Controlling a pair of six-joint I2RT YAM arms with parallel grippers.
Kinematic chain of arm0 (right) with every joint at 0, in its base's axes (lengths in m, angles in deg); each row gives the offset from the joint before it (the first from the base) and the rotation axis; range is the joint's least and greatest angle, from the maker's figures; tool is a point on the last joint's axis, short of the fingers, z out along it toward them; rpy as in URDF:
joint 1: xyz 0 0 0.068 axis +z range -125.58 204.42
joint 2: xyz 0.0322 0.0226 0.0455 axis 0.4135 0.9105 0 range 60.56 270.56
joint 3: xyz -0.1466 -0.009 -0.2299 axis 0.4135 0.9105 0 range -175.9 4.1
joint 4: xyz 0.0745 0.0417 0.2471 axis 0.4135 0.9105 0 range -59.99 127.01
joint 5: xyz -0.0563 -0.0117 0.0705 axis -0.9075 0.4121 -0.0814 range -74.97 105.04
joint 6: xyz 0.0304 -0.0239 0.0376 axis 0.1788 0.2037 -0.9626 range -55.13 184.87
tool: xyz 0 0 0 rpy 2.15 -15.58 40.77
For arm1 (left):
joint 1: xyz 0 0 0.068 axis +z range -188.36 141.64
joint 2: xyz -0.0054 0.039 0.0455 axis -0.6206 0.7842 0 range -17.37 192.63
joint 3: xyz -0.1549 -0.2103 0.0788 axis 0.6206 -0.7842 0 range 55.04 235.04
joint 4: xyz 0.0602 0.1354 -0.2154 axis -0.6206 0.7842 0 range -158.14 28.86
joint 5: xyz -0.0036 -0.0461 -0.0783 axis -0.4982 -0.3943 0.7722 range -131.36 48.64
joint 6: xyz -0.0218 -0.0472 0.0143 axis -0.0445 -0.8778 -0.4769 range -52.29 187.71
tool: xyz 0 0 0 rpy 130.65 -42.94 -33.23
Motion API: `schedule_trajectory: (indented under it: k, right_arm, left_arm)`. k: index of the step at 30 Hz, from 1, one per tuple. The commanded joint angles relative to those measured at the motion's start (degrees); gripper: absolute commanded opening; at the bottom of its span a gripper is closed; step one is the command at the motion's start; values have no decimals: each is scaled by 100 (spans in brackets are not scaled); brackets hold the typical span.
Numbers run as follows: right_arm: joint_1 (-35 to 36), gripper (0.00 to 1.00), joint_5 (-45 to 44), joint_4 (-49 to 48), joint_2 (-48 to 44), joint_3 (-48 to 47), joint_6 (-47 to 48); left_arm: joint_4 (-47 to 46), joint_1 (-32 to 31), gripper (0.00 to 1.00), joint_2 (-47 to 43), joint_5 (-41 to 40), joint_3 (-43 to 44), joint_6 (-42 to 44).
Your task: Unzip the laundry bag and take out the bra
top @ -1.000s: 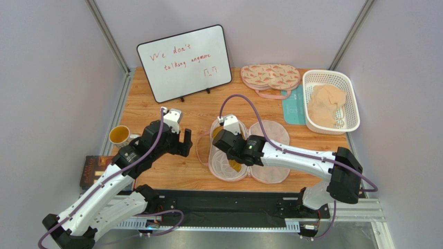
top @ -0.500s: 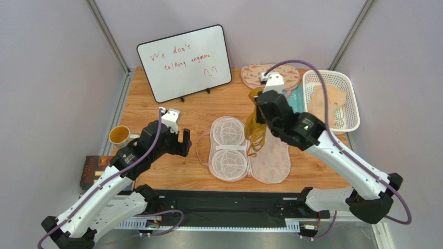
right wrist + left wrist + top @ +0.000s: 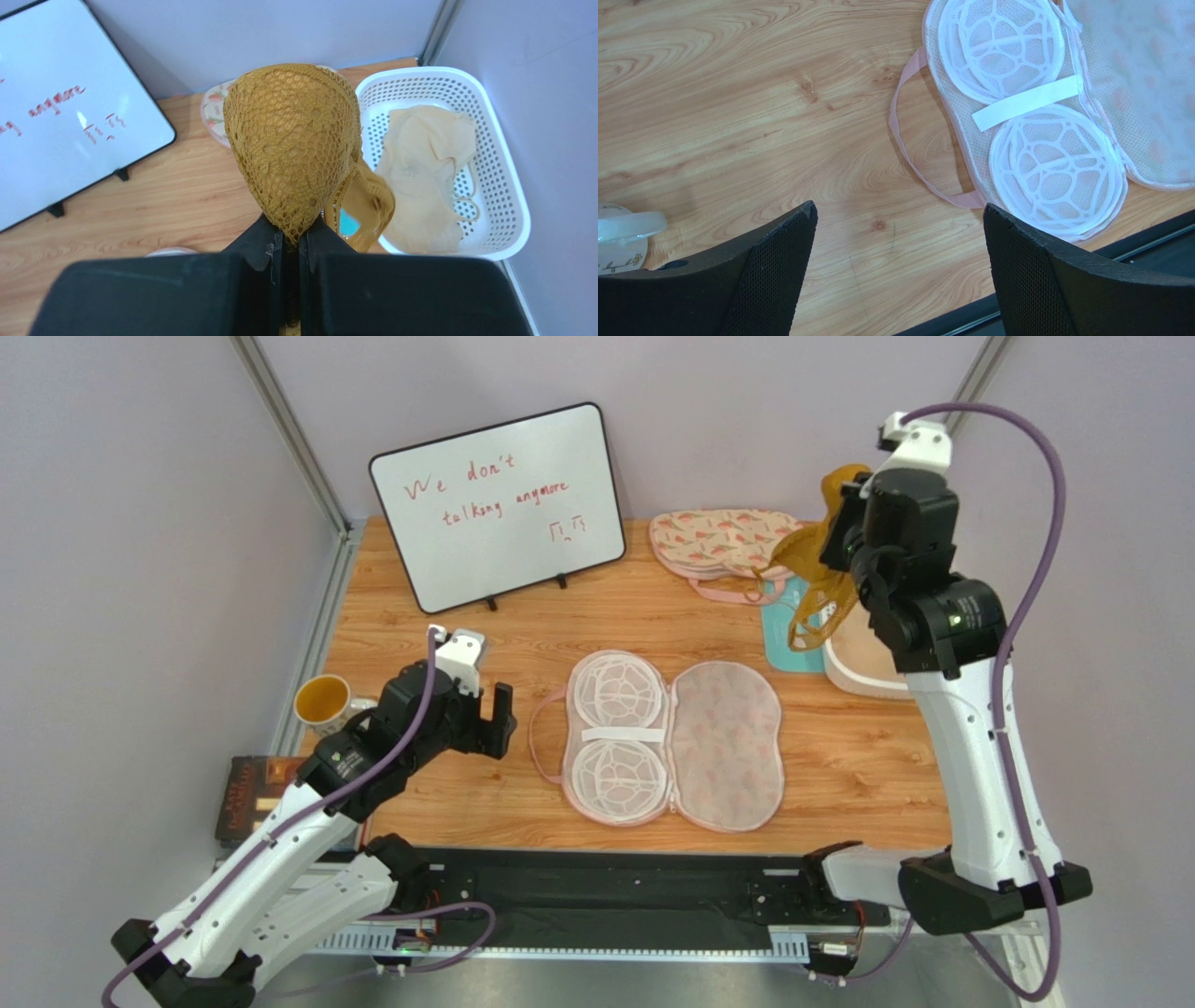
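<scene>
Beside the far left edge of the wooden surface (image 3: 407,637) sits a dark brown patterned box (image 3: 239,798), and near it stands a white cup with a yellow-brown inside (image 3: 323,703). The left claw (image 3: 898,210) hovers low over bare wood, its two black fingers wide apart with nothing between them. Behind it a white board with a black frame (image 3: 498,504) leans on small feet. On it we read, in red handwriting, "We don't talking anymore", with two small marks below that we cannot make out.

In the middle lies the laundry bag (image 3: 671,742), a peanut-shaped cream fabric pouch with pink trim, unzipped and spread flat in two halves. Its left half shows two round white mesh cups with a white band across them, and its right half shows pale printed lining. Its pink loop strap (image 3: 891,115) curves out toward the left claw.

At the far edge a second, closed cream pouch with pink-red print (image 3: 723,543) rests beside a teal card (image 3: 786,630), whose pale print is too small to read.

At the right, the right claw (image 3: 291,241) is raised high and closed on the small mustard-brown lace bra (image 3: 295,140). The bra is out of the bag and in the air, one cup standing over the fingers and the other dangling. Below and to the right, a white perforated plastic basket (image 3: 421,73) holds a heap of pale peach fabric (image 3: 421,175).
</scene>
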Motion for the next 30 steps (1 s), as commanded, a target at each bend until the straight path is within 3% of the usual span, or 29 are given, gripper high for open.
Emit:
schedule_trajectory:
  k: [1, 6, 9, 21, 25, 28, 30]
  right_arm:
    - [-982, 0, 897, 195, 469, -648, 255]
    - [-2272, 0, 1616, 266, 1023, -982, 88]
    - [-2687, 0, 1986, 213, 1287, -1061, 52]
    - [-3339, 0, 2278, 335, 2921, -1966, -166]
    - [-3401, 57, 1979, 626, 3291, -2283, -273]
    - [-3488, 76, 1698, 679, 3344, -2283, -395]
    - [-3690, 77, 1899, 696, 3353, -2318, -474]
  left_arm:
    - [11, 25, 94, -71, 33, 15, 91]
    - [11, 25, 94, -115, -11, -2, 83]
    - [-6, 25, 94, -89, 15, -2, 83]
    - [-6, 25, 94, -71, 7, -2, 91]
    - [2, 25, 94, -27, 15, 6, 91]
    - [2, 25, 94, 17, 42, -2, 91]
    - [2, 25, 94, 17, 51, -2, 91]
